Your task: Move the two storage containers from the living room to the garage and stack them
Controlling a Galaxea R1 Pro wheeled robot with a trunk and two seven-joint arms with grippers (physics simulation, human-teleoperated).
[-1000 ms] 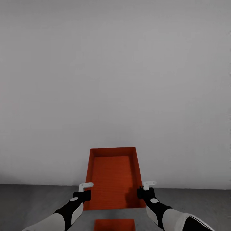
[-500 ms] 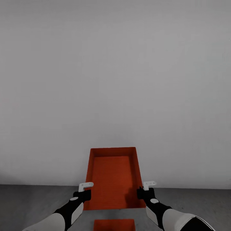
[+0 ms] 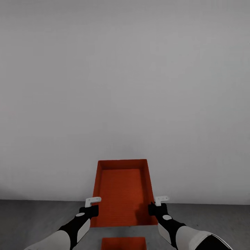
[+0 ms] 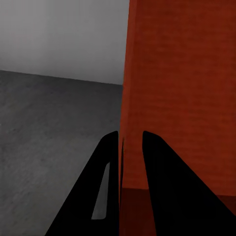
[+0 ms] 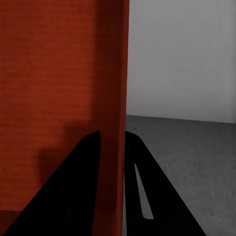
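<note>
Transport looks finished: the robot faces a plain white-grey wall [image 3: 125, 86] over a dark grey speckled concrete floor [image 3: 31, 218], which fits the garage. One orange-red rectangular plastic tub with a finely ribbed inside [image 3: 122, 191] is held out in front between both arms, apparently lifted and tipped so its open side faces the head camera. The left gripper [image 3: 93, 202] pinches the tub's left wall, and the left wrist view shows the thin wall running between the two dark jaws of that gripper [image 4: 121, 147]. The right gripper [image 3: 160, 201] does the same on the right wall, its jaws pressed on either side of the wall [image 5: 112, 142]. A second orange-red tub [image 3: 124, 243] shows as a strip at the lower edge of the head view, below the held one; whether it already rests on the floor cannot be told. What is left, by this reckoning, is lowering the held tub squarely onto the other and letting go.
</note>
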